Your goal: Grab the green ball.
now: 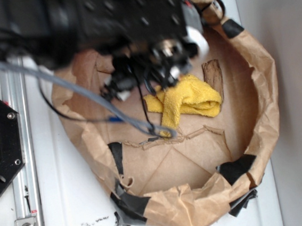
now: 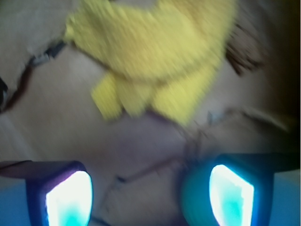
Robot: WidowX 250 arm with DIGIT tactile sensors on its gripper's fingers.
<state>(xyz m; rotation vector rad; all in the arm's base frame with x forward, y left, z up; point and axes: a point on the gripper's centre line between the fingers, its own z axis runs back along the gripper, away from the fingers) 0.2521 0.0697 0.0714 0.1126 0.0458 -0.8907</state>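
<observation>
One green ball (image 2: pixel 190 200), seemingly touching right finger of open end effector (image 2: pixel 150 197).

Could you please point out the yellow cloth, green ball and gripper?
yellow cloth (image 1: pixel 198 99): exterior view, middle of its fold.
green ball (image 2: pixel 194 200): wrist view, its visible left side.
gripper (image 2: pixel 150 197): wrist view, between the fingertips.
</observation>
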